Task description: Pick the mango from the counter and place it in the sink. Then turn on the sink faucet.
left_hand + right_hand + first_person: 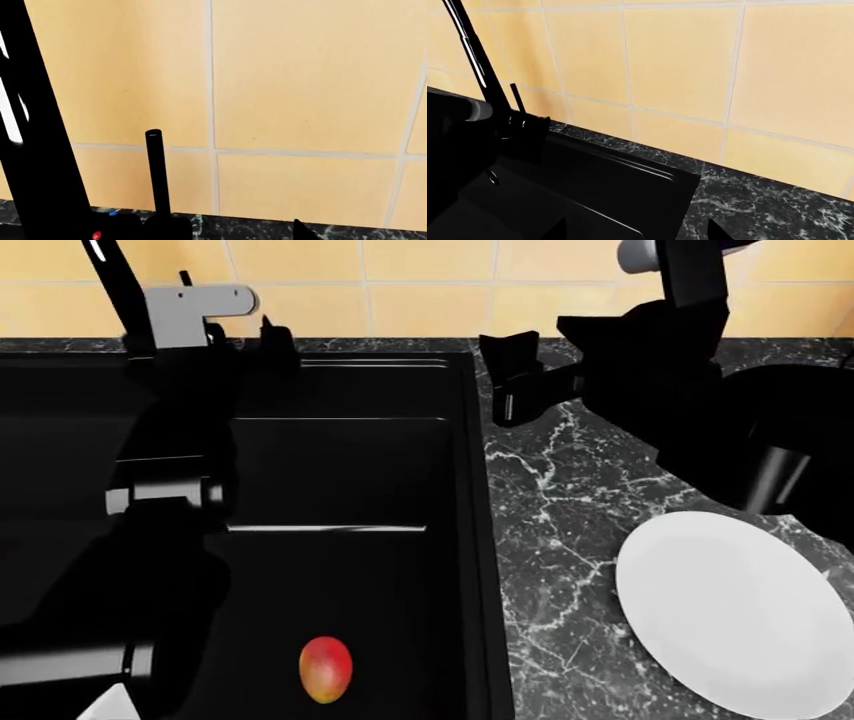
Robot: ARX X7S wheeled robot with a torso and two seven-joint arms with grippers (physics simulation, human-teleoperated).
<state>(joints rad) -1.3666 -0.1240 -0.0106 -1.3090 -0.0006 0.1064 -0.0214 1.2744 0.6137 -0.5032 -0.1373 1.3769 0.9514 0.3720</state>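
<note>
Nearest, the mango point(324, 669) lay on the floor of the sink point(350, 540), so the placing looked done and only the tap remained. Further back, the left gripper point(243, 335) sat by the sink faucet point(157, 172), opening unreadable against black; the right gripper point(518, 375) hung wide and empty over the counter point(561, 500). Risk: fingers could slide off that thin lever and leave it unturned.

A white plate point(741, 615) lies flat at the near right, partly cut off by the edge of the head view. Along the far side runs a wall of yellow-orange tiles point(427, 305) with pale grout lines, plain and unmarked.
</note>
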